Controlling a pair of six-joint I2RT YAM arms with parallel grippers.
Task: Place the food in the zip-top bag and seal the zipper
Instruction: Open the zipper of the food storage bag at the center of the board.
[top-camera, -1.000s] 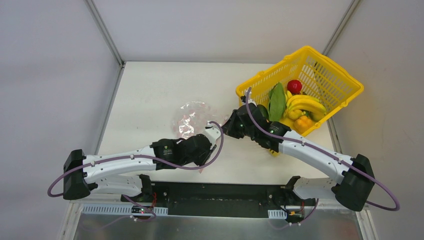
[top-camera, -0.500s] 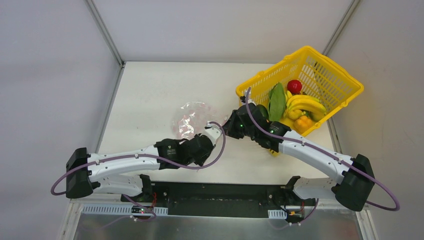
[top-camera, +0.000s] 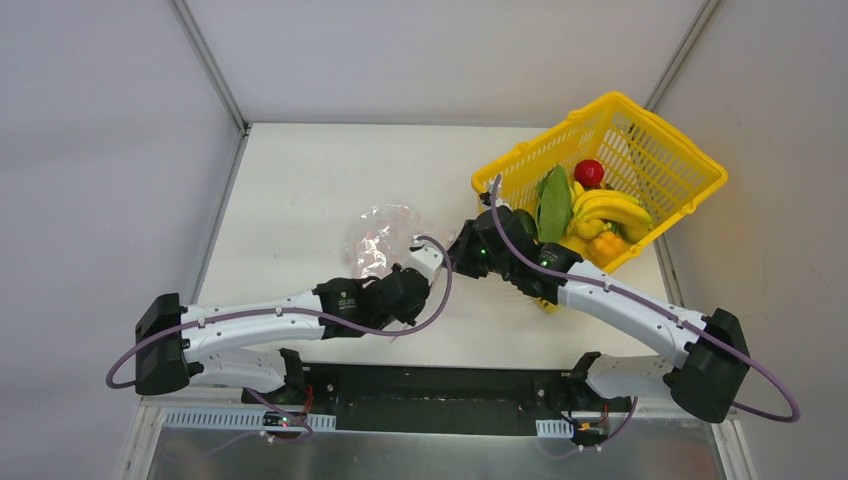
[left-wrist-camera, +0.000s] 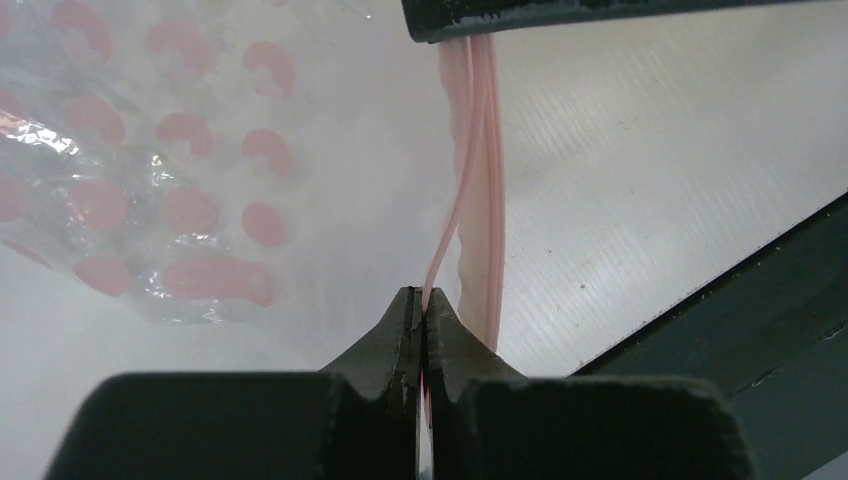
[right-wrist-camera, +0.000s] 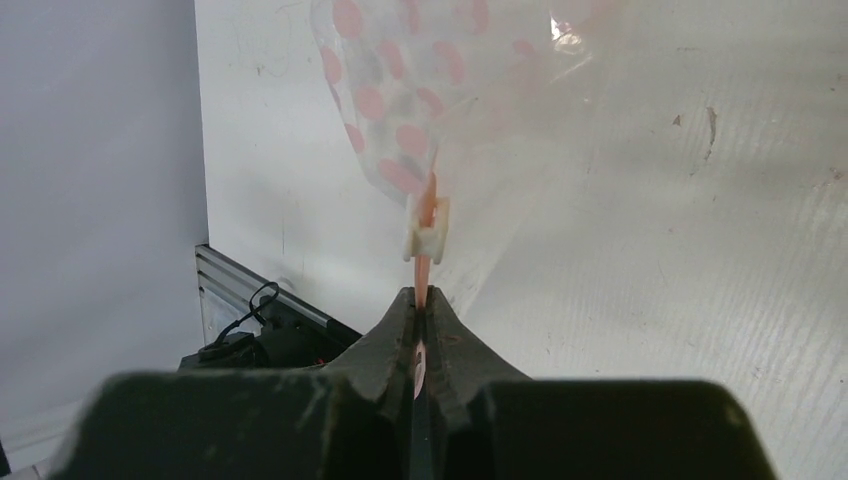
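Currently the zipper (left-wrist-camera: 482, 170), a thin pink strip along the mouth of the bag (top-camera: 383, 236), is pinched at two places. The left gripper (left-wrist-camera: 422, 306) has its fingers pressed together on the strip, which rises out of the closed tips and runs up to a dark finger of the other arm at the top of the left wrist view. The right gripper (right-wrist-camera: 420, 304) is likewise clamped on the strip, with a small white slider (right-wrist-camera: 427, 234) sitting on the zipper just beyond its fingertips. The bag is clear, crinkled plastic printed with red marks. It sits near the middle of the table (top-camera: 290, 200), its body spreading away from the two grippers toward the far left. Whether its body rests flat on the table cannot be told.

Well apart from the bag, the food lies in a yellow mesh basket (top-camera: 655, 150) at the far right of the table, just beyond the right arm's wrist. In the basket are a red tomato (top-camera: 589, 172), a bunch of bananas (top-camera: 608, 207), a flat green piece (top-camera: 553, 203) and an orange pepper (top-camera: 607, 246).
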